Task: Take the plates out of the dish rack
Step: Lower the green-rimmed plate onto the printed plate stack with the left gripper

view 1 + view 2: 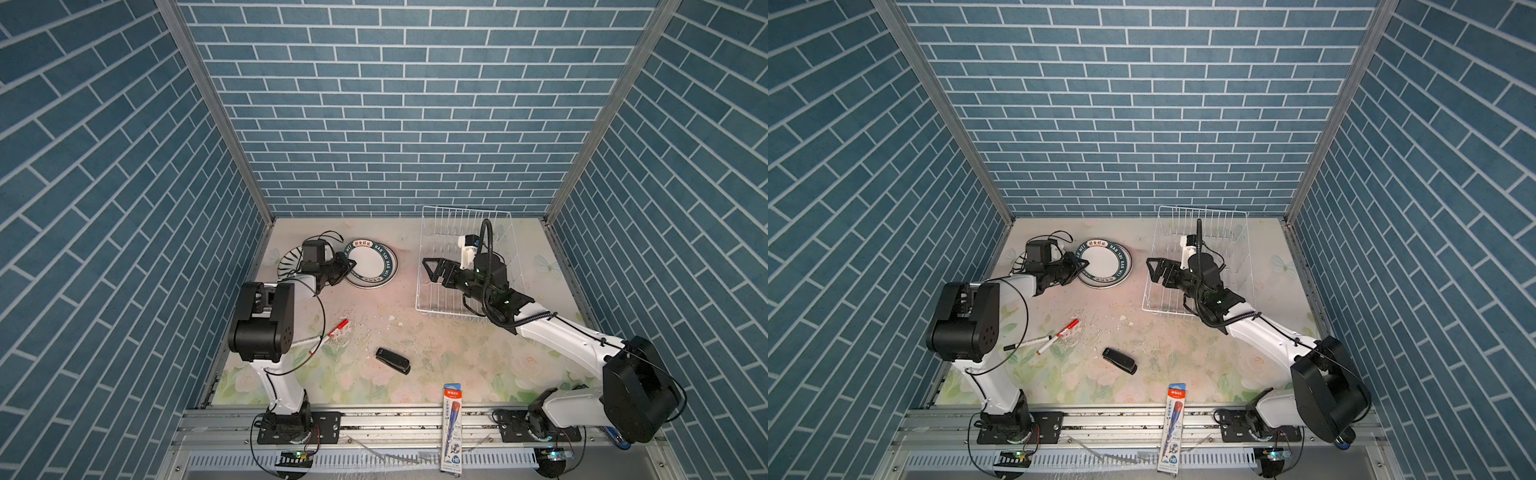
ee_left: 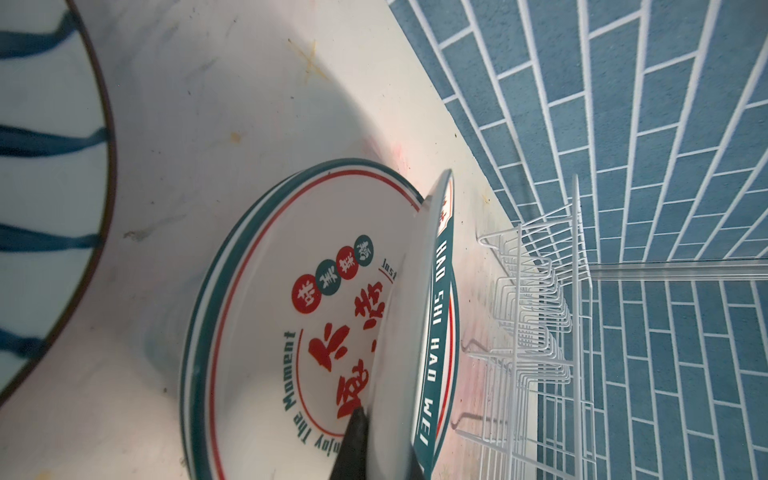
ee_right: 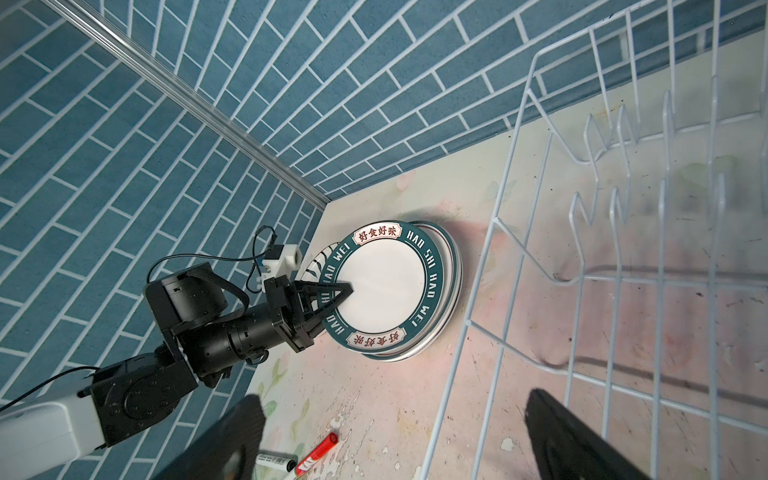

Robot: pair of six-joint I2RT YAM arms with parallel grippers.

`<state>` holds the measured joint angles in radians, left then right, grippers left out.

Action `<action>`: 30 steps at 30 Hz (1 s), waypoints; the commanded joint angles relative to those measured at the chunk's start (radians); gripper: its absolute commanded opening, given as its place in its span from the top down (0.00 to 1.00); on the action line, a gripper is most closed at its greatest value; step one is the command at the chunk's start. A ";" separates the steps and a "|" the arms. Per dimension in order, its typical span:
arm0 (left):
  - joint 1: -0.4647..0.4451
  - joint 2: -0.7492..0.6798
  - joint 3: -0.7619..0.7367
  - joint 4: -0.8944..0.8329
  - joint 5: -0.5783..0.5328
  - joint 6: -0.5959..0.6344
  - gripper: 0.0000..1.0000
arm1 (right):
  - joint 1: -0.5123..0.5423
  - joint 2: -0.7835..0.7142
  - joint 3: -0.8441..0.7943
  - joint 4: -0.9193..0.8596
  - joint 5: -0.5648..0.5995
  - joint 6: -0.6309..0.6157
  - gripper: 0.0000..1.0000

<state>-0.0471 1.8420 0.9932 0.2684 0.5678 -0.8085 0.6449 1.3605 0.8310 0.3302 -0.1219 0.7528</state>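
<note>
1. The left gripper (image 1: 348,266) is seen clenched on the near rim of the green-lettered plate (image 1: 374,261). In the left wrist view a dark finger (image 2: 353,444) is pressed against its white underside.
2. That plate is tilted (gripped edge raised), and its far edge appears to rest on a second green-rimmed plate (image 2: 266,332) with red lettering, which lies flat on the table (image 1: 415,332).
3. A striped plate (image 1: 288,259) is found just beside this pair, on the side away from the rack. It is partly hidden by the left arm in both top views.
4. The dish rack (image 1: 465,222) is set by the back wall on the right of the table, well apart from the plates.
5. The right gripper (image 1: 430,271) is held at the rack's left wall with its jaws released and spread wide. In the right wrist view that wire wall is seen between the two fingers; whether it is touched cannot be told.
6. A red marker (image 1: 338,328) and a black stapler (image 1: 392,360) are left nearer the front, and a pencil pack (image 1: 452,428) is laid across the front rail.
</note>
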 commanded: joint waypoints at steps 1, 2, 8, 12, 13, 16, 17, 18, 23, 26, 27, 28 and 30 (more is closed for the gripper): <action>0.007 0.015 0.030 0.005 0.021 0.021 0.98 | 0.001 0.008 0.034 0.032 -0.013 -0.017 0.01; 0.007 0.018 0.031 0.003 0.023 0.021 0.97 | -0.002 0.008 0.033 0.032 -0.011 -0.015 0.01; 0.009 0.020 0.032 -0.013 0.015 0.023 0.91 | 0.001 0.012 0.037 0.040 -0.010 -0.009 0.01; 0.009 0.015 0.036 -0.038 0.009 0.036 0.86 | 0.001 0.012 0.043 0.037 -0.010 -0.010 0.01; 0.009 0.013 0.037 -0.042 0.009 0.039 0.84 | 0.000 0.012 0.043 0.036 -0.010 -0.011 0.01; 0.010 0.007 0.041 -0.058 0.006 0.047 0.81 | 0.001 0.012 0.045 0.035 -0.010 -0.011 0.01; 0.010 0.004 0.041 -0.063 0.005 0.049 0.80 | 0.000 0.012 0.045 0.035 -0.010 -0.011 0.01; 0.010 0.002 0.042 -0.069 0.004 0.052 0.79 | 0.001 0.011 0.045 0.035 -0.010 -0.010 0.01; 0.012 -0.014 0.048 -0.110 -0.012 0.076 0.72 | 0.001 0.003 0.037 0.032 -0.010 -0.009 0.01; 0.012 -0.029 0.059 -0.155 -0.037 0.105 0.68 | 0.001 -0.004 0.034 0.030 -0.009 -0.009 0.01; 0.012 -0.032 0.064 -0.175 -0.048 0.120 0.66 | 0.000 -0.007 0.033 0.030 -0.007 -0.010 0.01; 0.012 -0.037 0.070 -0.194 -0.056 0.133 0.66 | 0.002 -0.009 0.031 0.030 -0.008 -0.013 0.01; 0.012 -0.041 0.087 -0.245 -0.080 0.167 0.64 | 0.000 -0.016 0.029 0.025 -0.003 -0.018 0.01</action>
<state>-0.0414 1.8431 1.0374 0.0998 0.5285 -0.7094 0.6449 1.3617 0.8314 0.3439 -0.1234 0.7532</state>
